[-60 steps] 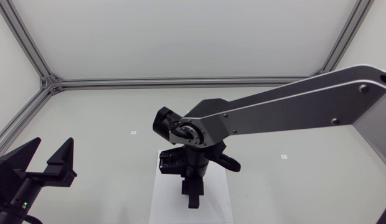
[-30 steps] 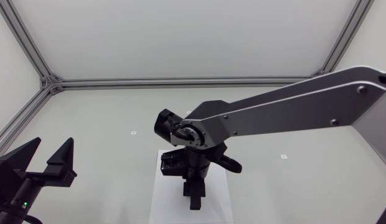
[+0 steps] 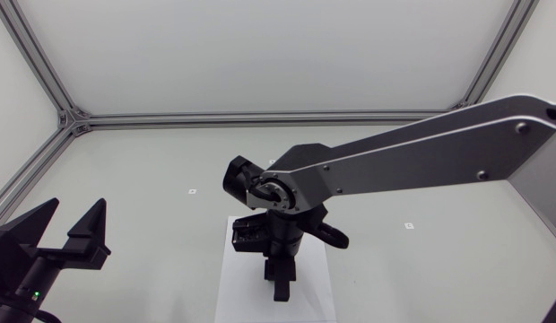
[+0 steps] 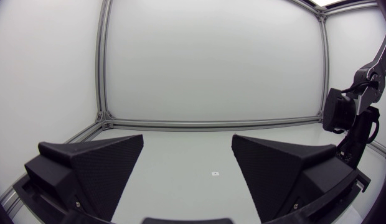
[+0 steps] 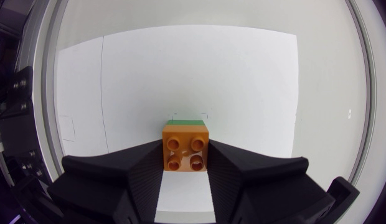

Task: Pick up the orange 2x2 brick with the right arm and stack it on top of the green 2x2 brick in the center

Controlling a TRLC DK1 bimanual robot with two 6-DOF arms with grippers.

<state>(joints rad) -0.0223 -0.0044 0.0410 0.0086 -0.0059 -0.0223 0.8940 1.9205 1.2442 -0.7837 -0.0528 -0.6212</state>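
Observation:
In the right wrist view the orange 2x2 brick sits studs-up between my right gripper's two black fingers, which touch it on both sides. A strip of the green brick shows just beyond the orange one, seemingly beneath it. Both lie over the white sheet. From the head view my right arm reaches in from the right, with the gripper pointing down over the white sheet; the arm hides both bricks there. My left gripper rests open at the near left, nothing between its fingers.
Small markers dot the grey table, one at the left and one at the right. An aluminium frame runs along the table's back and sides. My right arm's wrist shows beside the left gripper.
My right arm's wrist has shifted very slightly over the white sheet. The left arm has not moved.

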